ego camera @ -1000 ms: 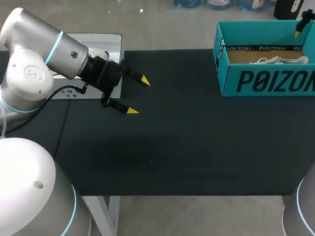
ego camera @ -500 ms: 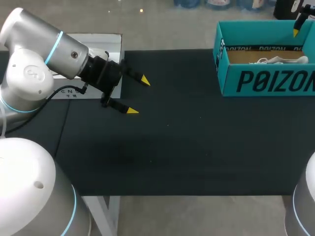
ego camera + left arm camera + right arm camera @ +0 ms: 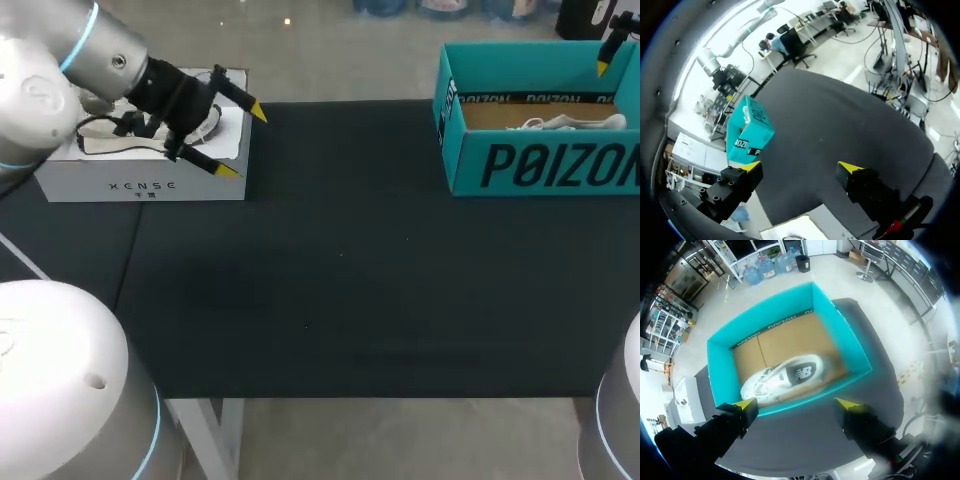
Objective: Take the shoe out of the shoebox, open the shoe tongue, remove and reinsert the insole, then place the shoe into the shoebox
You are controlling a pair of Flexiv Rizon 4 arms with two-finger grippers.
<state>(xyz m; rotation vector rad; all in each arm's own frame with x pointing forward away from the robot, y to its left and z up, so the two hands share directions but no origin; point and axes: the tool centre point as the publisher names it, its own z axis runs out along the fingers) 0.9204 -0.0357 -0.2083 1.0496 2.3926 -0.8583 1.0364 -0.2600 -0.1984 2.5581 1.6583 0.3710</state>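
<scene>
Shoe stays put; left claw retreated over white box.

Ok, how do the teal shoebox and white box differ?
The teal shoebox sits far right, the white box far left. The teal shoebox holds a white shoe below the right gripper; the white box is under the left gripper. Both have printed fronts.

The head camera looks down over the desk, the left wrist camera across it from afar, the right wrist camera closely down; all share the shoebox.
</scene>
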